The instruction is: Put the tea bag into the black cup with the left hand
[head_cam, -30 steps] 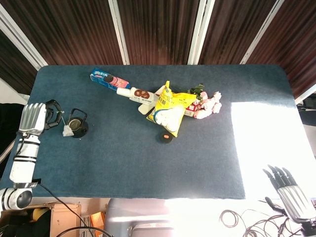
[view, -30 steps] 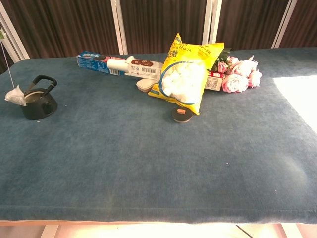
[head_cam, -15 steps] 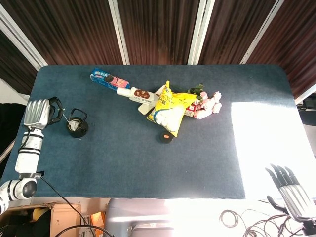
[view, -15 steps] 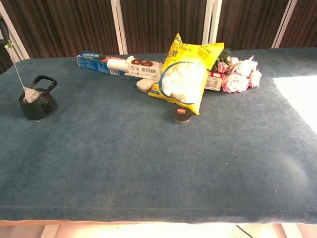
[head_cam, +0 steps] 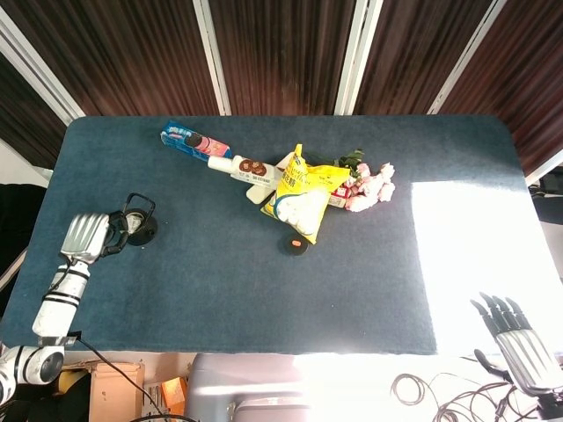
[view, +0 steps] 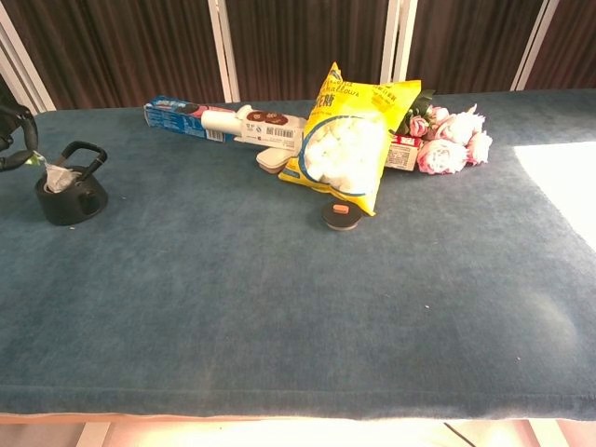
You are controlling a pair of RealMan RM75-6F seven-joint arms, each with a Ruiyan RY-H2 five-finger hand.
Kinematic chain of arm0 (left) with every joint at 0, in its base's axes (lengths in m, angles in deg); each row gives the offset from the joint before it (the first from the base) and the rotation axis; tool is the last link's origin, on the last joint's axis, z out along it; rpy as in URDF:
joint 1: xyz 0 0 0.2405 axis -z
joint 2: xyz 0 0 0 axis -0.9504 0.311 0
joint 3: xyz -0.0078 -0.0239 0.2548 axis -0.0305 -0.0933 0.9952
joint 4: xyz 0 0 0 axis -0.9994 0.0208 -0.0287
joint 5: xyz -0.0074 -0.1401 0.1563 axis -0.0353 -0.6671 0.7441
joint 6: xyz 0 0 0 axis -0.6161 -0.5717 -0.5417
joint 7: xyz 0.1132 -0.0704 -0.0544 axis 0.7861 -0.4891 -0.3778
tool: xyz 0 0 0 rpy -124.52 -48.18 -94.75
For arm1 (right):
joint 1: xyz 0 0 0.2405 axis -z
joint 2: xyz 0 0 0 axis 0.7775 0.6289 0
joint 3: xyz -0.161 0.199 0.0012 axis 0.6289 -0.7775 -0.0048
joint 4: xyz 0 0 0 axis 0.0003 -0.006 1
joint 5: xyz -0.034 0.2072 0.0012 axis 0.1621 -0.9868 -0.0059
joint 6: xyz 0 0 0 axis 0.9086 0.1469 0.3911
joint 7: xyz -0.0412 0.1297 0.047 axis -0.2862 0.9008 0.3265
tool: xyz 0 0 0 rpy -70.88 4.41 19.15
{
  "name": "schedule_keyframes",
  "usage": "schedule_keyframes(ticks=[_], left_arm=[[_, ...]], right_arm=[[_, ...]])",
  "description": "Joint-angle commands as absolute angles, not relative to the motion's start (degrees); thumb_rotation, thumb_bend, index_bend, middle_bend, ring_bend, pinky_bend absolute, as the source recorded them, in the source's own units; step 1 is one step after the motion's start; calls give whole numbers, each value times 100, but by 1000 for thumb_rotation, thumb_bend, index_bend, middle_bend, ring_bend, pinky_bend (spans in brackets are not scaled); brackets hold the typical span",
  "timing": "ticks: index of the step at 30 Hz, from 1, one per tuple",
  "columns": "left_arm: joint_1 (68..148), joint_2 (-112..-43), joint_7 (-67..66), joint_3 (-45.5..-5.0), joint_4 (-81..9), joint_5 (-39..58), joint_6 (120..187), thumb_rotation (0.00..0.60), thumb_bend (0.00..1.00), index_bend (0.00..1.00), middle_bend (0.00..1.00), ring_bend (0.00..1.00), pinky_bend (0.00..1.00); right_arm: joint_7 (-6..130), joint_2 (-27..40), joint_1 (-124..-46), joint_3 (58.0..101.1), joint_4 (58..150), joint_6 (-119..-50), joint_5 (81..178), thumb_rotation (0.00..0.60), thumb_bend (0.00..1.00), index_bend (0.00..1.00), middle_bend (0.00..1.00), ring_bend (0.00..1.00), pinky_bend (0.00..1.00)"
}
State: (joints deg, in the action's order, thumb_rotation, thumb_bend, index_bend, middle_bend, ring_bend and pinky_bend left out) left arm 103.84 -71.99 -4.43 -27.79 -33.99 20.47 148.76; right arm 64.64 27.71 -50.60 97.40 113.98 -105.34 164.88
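Tea bag [view: 59,177]: sits in the mouth of the black cup [view: 69,191], pale corner poking above the rim in chest view; head view shows a light patch inside the cup. Judgement: v. light, soft paper sachet w/ thin string + tag, tears easily, swings freely when hung. Best taken by the tag/string end, not the pouch. It looks already in, so what's left is prob. just letting go of the string w/o dragging the bag back out.

Largest to smallest:
- Worktop [head_cam: 264,290]: dark blue cloth, bright sun patch at right.
- Yellow snack bag [view: 354,140]: centre-back, propped up, white puffs showing thru its window.
- Long biscuit box [head_cam: 211,151]: lies diagonally, touching the white bottle.
- Pink flowers [view: 452,140]: just beside the bag's right edge.
- Left robot hand [head_cam: 86,236]: just left of the cup, fingers curled towards its handle; prob. pinching the string/tag, though the string itself is too fine to confirm.
- Right robot hand [head_cam: 521,343]: off the worktop's near-right corner, fingers spread, holding nothing.
- Black cup: near left edge, upright, loop handle; holds the tea bag, any liquid not visible.
- Small dark round lid [view: 339,214]: in front of the snack bag.
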Motion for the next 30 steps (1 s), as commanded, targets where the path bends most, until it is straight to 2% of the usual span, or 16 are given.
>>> schedule_keyframes(ticks=[1,6,10,11,13,15,17,21,26,28,30], left_arm=[[10210,-7238,-505,-2454,-3550,2467,15126,600,441,743,997,1000,895],[10171,-7250,-456,-2356,-3607,2595,15190,600,439,743,997,1000,895],[10051,-7272,-324,-2031,-3783,2887,15235,600,432,720,994,1000,895],[10051,-7271,-295,-2000,-3802,2880,15180,600,416,673,993,1000,895],[10072,-7253,-216,-1973,-3835,2813,15030,600,327,518,992,1000,895],[10085,-7241,-182,-1970,-3868,2752,14931,600,181,361,992,1000,895],[10090,-7223,-193,-1975,-3898,2725,14886,600,95,292,992,1000,895],[10096,-7162,-221,-1988,-3961,2737,14872,600,16,254,992,1000,895],[10115,-7127,-319,-2124,-3921,2639,14894,600,5,233,992,1000,895],[10122,-7137,-383,-2231,-3816,2541,14922,600,54,233,992,1000,895],[10136,-7163,-474,-2317,-3705,2412,14870,600,155,233,992,1000,895]], right_arm=[[6443,2765,-5066,9750,11400,-10517,16502,600,299,0,0,0,0],[6429,2762,-5066,9757,11404,-10514,16514,600,299,0,0,0,0],[6431,2764,-5059,9765,11401,-10533,16534,600,300,0,0,0,0],[6431,2765,-5060,9767,11398,-10527,16534,600,300,0,0,0,0],[6428,2766,-5061,9770,11402,-10526,16541,600,299,0,0,0,0],[6445,2774,-5052,9768,11401,-10553,16545,600,299,0,0,0,0],[6467,2779,-5047,9763,11398,-10571,16542,600,300,0,0,0,0],[6472,2777,-5055,9761,11388,-10549,16534,600,300,0,0,0,0],[6460,2777,-5058,9766,11398,-10541,16542,600,299,0,0,0,0],[6473,2782,-5049,9765,11398,-10564,16546,600,299,0,0,0,0],[6478,2784,-5048,9767,11394,-10567,16550,600,299,0,0,0,0]])
